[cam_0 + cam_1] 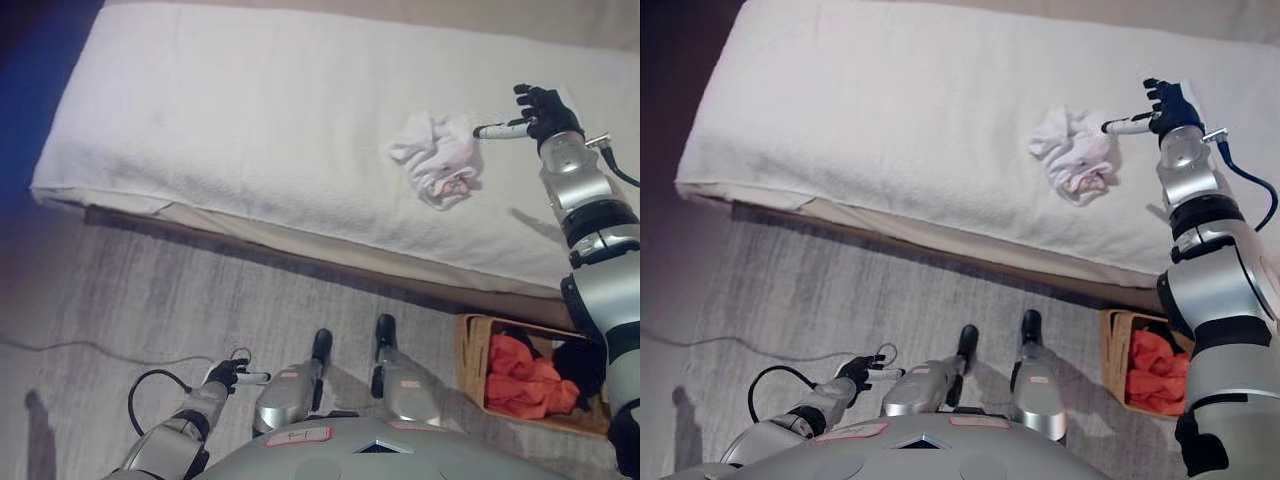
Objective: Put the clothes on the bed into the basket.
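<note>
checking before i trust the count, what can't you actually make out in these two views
- Basket: in the right eye view the right arm covers its right part; the left eye view shows more, but the arm still hides the far corner.
- Basket contents: orange cloth is clear; a dark item beside it is unidentifiable.
- White garment: bunched, so its type is unclear.
- Left hand: too small to read its fingers.

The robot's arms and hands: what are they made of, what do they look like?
Both arms are built of rounded silver-grey shells with black bands at the joints. The right hand and left hand are dark, each with a slim white part. They look like metal or hard plastic, though the pictures cannot settle which.
</note>
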